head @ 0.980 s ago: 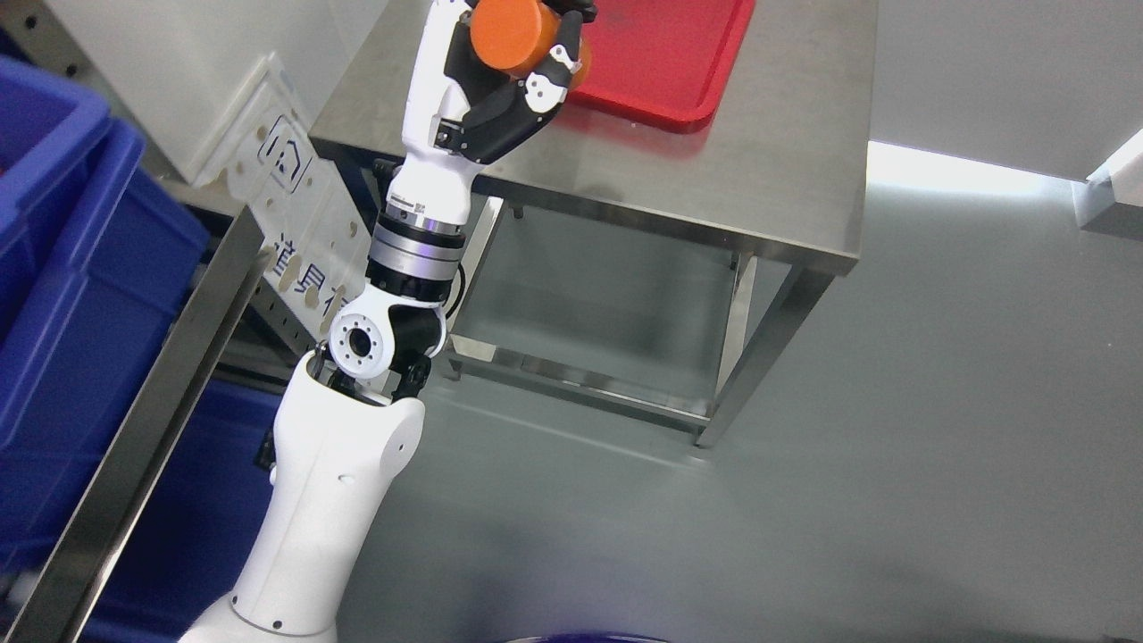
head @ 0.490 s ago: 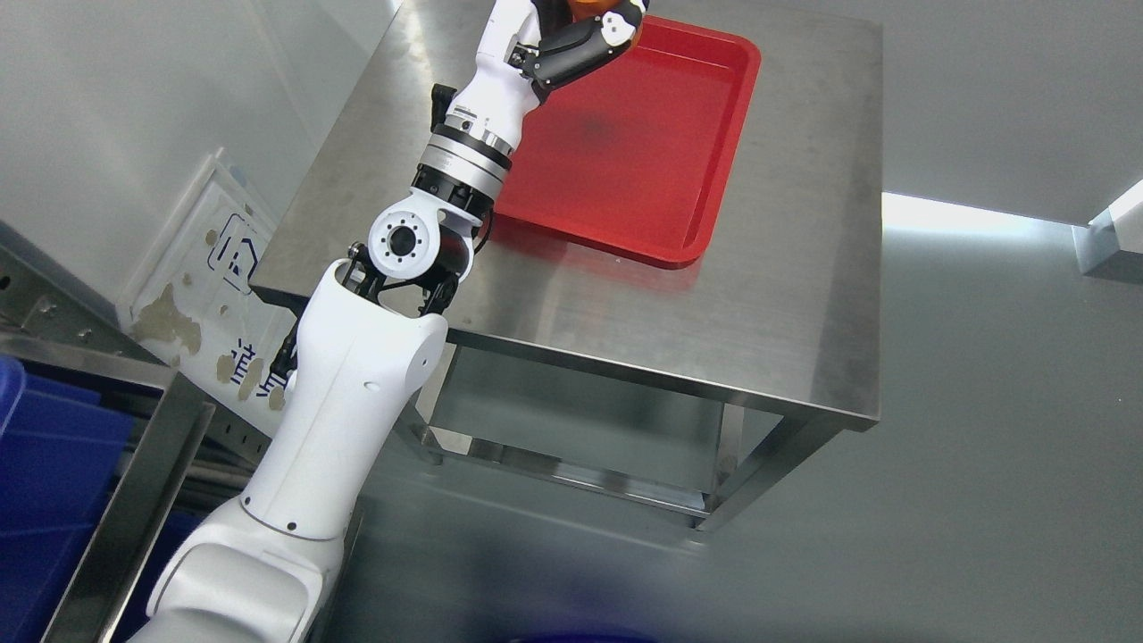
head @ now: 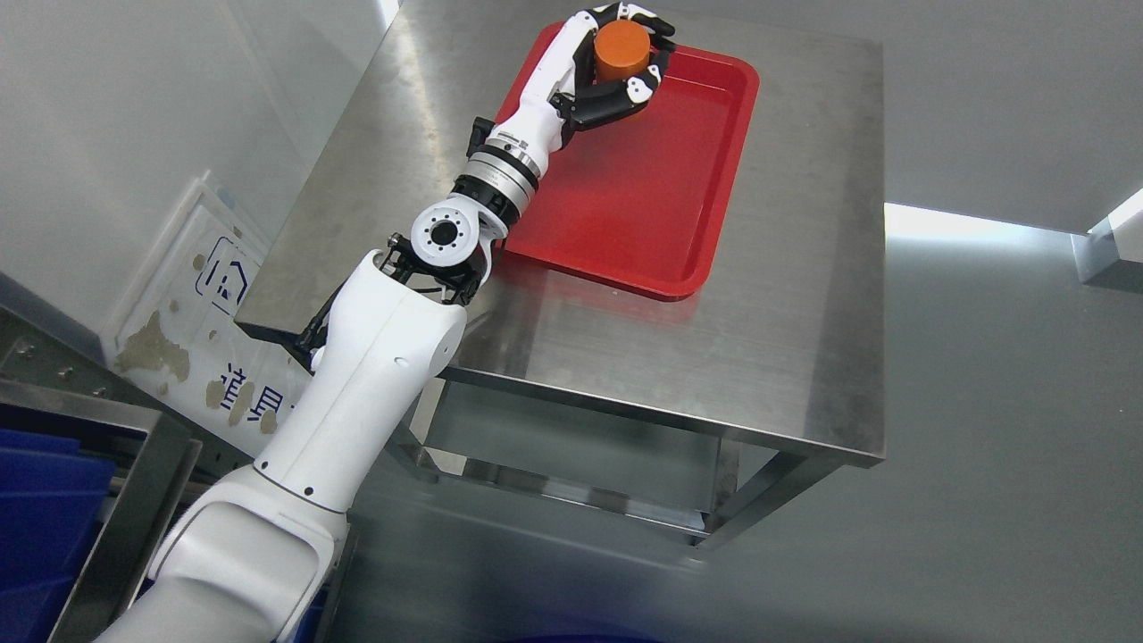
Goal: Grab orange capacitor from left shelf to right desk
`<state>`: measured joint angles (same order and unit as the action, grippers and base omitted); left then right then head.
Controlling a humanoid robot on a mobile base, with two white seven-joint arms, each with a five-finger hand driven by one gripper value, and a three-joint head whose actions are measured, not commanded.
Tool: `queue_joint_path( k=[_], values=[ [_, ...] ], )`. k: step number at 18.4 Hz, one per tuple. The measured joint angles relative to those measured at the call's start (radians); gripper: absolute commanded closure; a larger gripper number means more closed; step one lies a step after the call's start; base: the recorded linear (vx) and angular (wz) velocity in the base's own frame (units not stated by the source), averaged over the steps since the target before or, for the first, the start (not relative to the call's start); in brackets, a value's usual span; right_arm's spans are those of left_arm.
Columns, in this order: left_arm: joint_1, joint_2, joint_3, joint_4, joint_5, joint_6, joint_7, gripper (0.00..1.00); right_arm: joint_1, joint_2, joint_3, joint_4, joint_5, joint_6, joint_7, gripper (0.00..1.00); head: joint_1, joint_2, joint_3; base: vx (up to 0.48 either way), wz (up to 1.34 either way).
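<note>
On the stainless steel desk (head: 714,339) lies a red tray (head: 643,196), set toward the far left part of the top. Over the tray's far end reaches the left hand (head: 616,67), its black and white fingers (head: 647,85) curled around the orange capacitor (head: 622,49), flat end facing up.

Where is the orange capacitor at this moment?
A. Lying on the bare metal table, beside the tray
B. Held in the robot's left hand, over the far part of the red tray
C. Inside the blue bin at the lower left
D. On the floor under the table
B: the left hand has its fingers curled around the orange capacitor, over the far end of the red tray.
</note>
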<state>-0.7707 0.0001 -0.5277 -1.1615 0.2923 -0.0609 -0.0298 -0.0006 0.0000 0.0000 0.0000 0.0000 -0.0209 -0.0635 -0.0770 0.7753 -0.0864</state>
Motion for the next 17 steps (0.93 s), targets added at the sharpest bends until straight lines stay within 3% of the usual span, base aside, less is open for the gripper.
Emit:
queue_joint_path(
  k=[3, 8, 11, 17],
  values=[
    [-0.005, 0.0, -0.02, 0.061, 0.015, 0.0, 0.0, 0.67, 0.0, 0.0, 0.0, 0.0, 0.0, 0.0, 0.0, 0.0, 0.0, 0.0, 0.0, 0.004, 0.0],
    [-0.014, 0.0, -0.042, 0.129, 0.03, 0.001, -0.002, 0.1, 0.0, 0.0, 0.0, 0.0, 0.0, 0.0, 0.0, 0.0, 0.0, 0.0, 0.0, 0.0, 0.0],
    [-0.026, 0.0, -0.045, 0.143, 0.034, 0.002, -0.006, 0.01, 0.0, 0.0, 0.0, 0.0, 0.0, 0.0, 0.0, 0.0, 0.0, 0.0, 0.0, 0.0, 0.0],
    [-0.02, 0.0, 0.047, 0.07, 0.038, 0.002, -0.019, 0.01, 0.001, 0.0, 0.0, 0.0, 0.0, 0.0, 0.0, 0.0, 0.0, 0.0, 0.0, 0.0, 0.0]
  ],
)
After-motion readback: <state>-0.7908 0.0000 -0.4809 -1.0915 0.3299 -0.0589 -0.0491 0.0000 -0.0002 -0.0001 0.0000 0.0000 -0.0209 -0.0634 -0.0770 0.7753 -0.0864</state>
